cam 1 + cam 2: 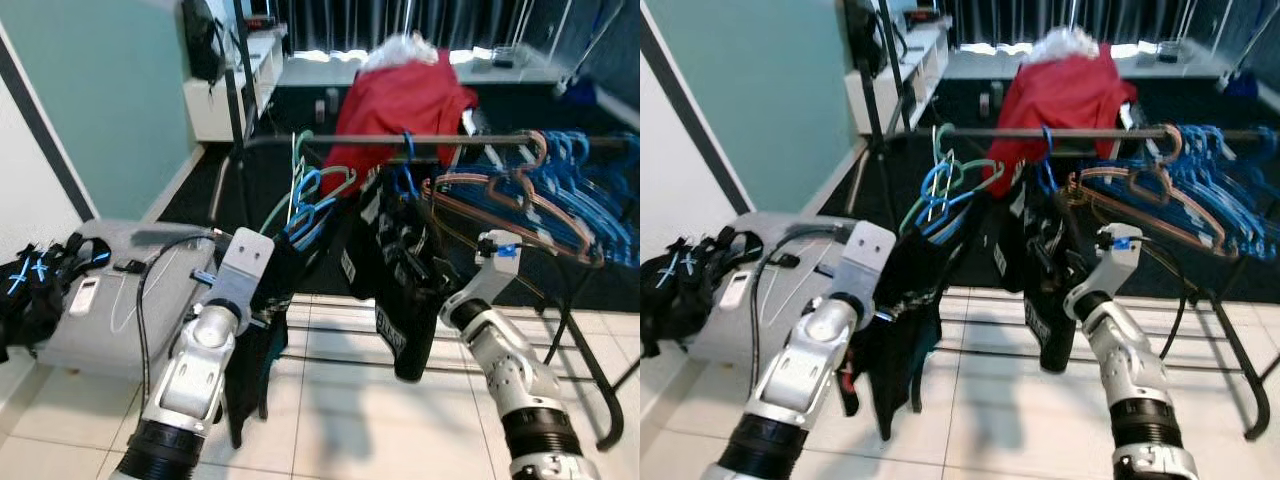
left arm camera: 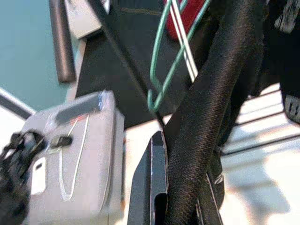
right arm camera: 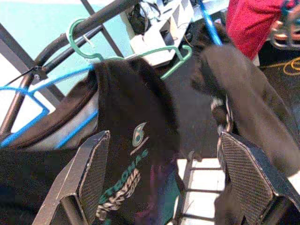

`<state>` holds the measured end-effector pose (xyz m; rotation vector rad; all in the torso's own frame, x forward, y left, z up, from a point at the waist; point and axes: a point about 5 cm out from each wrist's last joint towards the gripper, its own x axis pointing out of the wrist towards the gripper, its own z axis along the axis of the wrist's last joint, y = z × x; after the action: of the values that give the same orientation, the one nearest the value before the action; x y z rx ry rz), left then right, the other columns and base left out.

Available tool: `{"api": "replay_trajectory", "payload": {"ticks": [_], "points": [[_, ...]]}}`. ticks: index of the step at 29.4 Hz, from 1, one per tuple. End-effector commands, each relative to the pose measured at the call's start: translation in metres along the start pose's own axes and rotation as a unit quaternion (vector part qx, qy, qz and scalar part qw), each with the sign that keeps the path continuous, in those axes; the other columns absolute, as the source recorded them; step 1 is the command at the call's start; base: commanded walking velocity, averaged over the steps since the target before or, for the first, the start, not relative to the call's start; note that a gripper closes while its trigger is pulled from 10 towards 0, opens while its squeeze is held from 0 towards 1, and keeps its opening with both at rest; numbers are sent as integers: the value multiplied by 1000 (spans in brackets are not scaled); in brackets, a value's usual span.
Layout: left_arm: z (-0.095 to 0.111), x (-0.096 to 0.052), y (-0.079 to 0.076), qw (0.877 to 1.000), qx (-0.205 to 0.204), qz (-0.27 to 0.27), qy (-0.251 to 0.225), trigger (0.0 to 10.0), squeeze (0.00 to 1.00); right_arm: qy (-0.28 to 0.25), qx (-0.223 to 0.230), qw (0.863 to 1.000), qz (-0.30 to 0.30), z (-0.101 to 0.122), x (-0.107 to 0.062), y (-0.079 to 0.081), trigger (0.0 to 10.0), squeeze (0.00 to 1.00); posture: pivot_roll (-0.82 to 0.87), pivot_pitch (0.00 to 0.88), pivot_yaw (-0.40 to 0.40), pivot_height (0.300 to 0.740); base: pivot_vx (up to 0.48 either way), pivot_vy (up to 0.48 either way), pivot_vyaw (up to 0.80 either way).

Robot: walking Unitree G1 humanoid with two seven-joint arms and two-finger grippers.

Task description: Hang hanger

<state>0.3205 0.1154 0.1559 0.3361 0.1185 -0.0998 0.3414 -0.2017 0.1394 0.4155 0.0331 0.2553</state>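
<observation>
Two arms reach toward the clothes rail (image 1: 440, 141) in the head views. Left gripper (image 1: 275, 262) sits buried in a black garment (image 1: 902, 320) on a blue hanger (image 1: 300, 195), not yet hooked on the rail. Right gripper (image 1: 1080, 262) is at a 2nd black garment (image 1: 400, 270).

Left wrist view: one finger (image 2: 152, 187) presses black fabric; can't tell spread or pinch.

Right wrist view: fingers (image 3: 91, 173) spread wide, logo shirt between them, green hanger above.

We see a grey suitcase (image 1: 130, 300) lying on the tiled floor (image 1: 380, 420), a black bag (image 1: 35, 285) just beside it, and a red garment (image 1: 400, 100) beyond.
</observation>
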Motion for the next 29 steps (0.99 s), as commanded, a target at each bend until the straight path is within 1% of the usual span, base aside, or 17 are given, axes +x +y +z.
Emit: {"api": "replay_trajectory", "payload": {"ticks": [1, 2, 4, 8, 15, 16, 17, 18, 21, 25, 27, 28, 29], "points": [[7, -2, -10, 1000, -17, -21, -6, 10000, 0, 13, 14, 1000, 3, -8, -1, 2, 10000, 0, -80, 0, 35, 740, 480, 0, -800], [7, -2, -10, 1000, -17, -21, -6, 10000, 0, 13, 14, 1000, 3, -8, -1, 2, 10000, 0, -80, 0, 35, 740, 480, 0, -800], [6, -4, -17, 999, -27, -30, 1, 10000, 0, 8, 20, 1000, 0, -7, -1, 1, 10000, 0, -78, 0, 38, 740, 480, 0, -800], [4, -5, -20, 999, -40, -32, 10, 10000, 0, -1, 24, 1000, -5, -6, -1, 1, 10000, 0, -77, 0, 38, 740, 480, 0, -623], [2, -5, -22, 998, -54, -21, 31, 10000, 0, -1, 25, 1000, -5, -5, -1, 1, 10000, 0, -77, 0, 37, 740, 480, 0, 0], [-1, -4, -21, 997, -62, -11, 44, 10000, 0, -1, 25, 1000, -5, -5, -1, 1, 10000, 0, -77, 0, 37, 740, 330, 0, 0], [-4, -3, -20, 996, -72, 1, 58, 10000, 0, -1, 25, 1000, -6, -5, -1, 1, 10000, 0, -77, 0, 37, 740, 0, 0, 0], [-4, -3, -20, 996, -72, 1, 58, 10000, 0, -1, 25, 1000, -6, -5, -1, 1, 10000, 0, -77, 0, 37, 740, 0, 0, 0], [-9, -3, -14, 992, -96, 28, 76, 10000, 0, -2, 27, 1000, -7, -5, -1, 1, 10000, 0, -77, 0, 37, 740, 0, 0, 0], [-12, -4, -11, 991, -95, 34, 83, 10000, 0, -3, 27, 1000, -8, -4, -1, 1, 10000, 0, -80, 2, 41, 740, 0, 0, 0], [-23, -9, -11, 988, -92, 32, 116, 10000, 0, -3, 29, 1000, -9, -4, -2, 0, 10000, 0, -74, 5, 37, 740, 0, 0, 0], [-23, -9, -11, 988, -92, 32, 116, 10000, 0, -3, 29, 1000, -9, -4, -2, 0, 10000, 0, -74, 5, 37, 740, 0, 0, 0], [-28, -12, -13, 986, -91, 26, 135, 10000, 0, -2, 30, 1000, -9, -4, -1, 0, 10000, 0, -73, 5, 36, 740, 0, 0, 0]]}}
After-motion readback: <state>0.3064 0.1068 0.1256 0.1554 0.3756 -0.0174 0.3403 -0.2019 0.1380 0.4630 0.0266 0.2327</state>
